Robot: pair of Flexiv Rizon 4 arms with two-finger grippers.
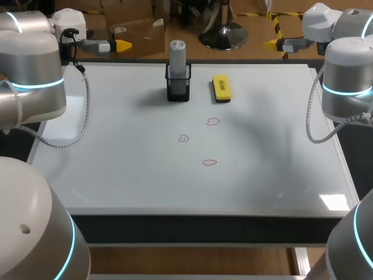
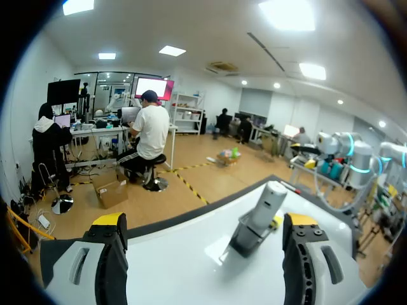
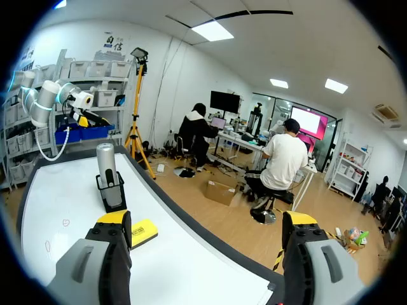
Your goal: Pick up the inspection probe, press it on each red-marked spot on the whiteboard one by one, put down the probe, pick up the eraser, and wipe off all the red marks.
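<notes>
The grey inspection probe [image 1: 178,53] stands upright in a black holder [image 1: 178,88] at the back of the whiteboard [image 1: 116,157]. Right of the holder lies a yellow eraser [image 1: 221,88]. Three small red marks [image 1: 213,121] [image 1: 184,138] [image 1: 210,162] sit mid-board. My left gripper [image 1: 119,45] hovers at the far left corner and is open; its wrist view [image 2: 205,254] has the probe [image 2: 267,202] ahead, toward its right finger. My right gripper [image 1: 274,42] hangs open at the far right corner; from it [image 3: 206,254] the probe [image 3: 106,164] and the eraser [image 3: 144,232] lie ahead, off its left finger.
Both arms' big grey links rise at the board's left edge [image 1: 32,87] and right edge [image 1: 347,81], each with a looping cable [image 1: 86,116] beside it. The board's dark front rim [image 1: 198,227] faces me.
</notes>
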